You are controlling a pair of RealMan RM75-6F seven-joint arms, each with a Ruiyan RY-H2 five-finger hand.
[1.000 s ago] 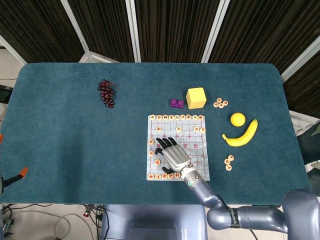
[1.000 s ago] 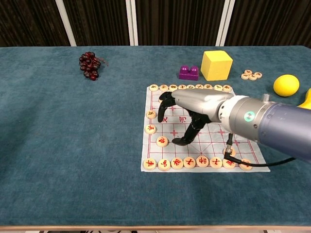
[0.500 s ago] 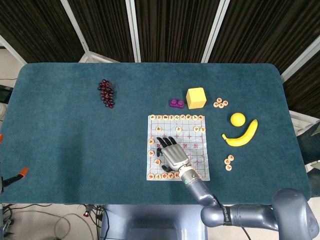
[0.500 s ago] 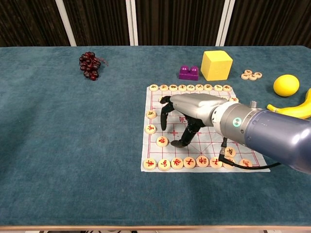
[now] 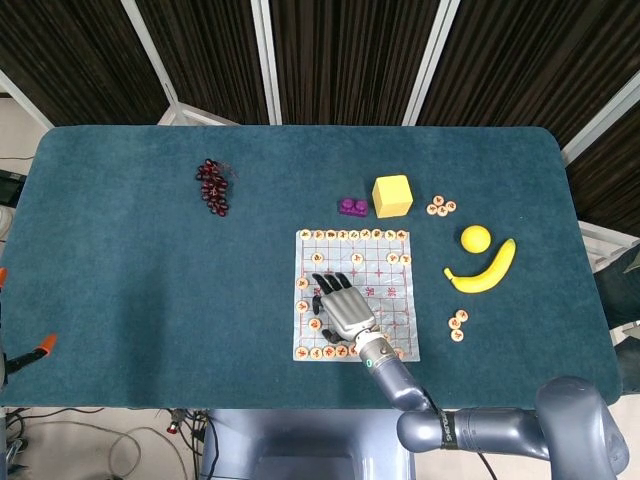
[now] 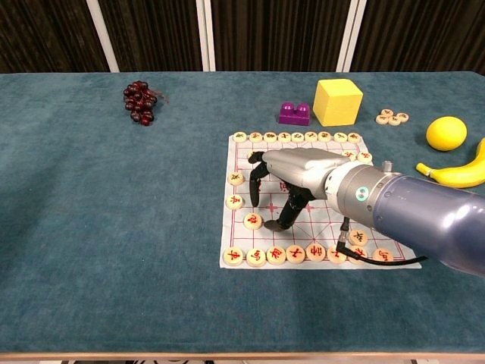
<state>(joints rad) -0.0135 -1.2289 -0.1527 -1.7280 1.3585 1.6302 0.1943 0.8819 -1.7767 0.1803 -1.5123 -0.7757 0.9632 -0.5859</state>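
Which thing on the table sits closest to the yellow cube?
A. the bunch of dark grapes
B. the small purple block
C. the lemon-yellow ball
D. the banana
B: the small purple block lies just to the left of the yellow cube, nearly touching it, while the grapes, the banana and the yellow ball lie farther off.

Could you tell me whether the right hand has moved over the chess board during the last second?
Yes. In the chest view the right hand has sunk lower, its fingertips now closer to the chess board and the piece on it beside them.
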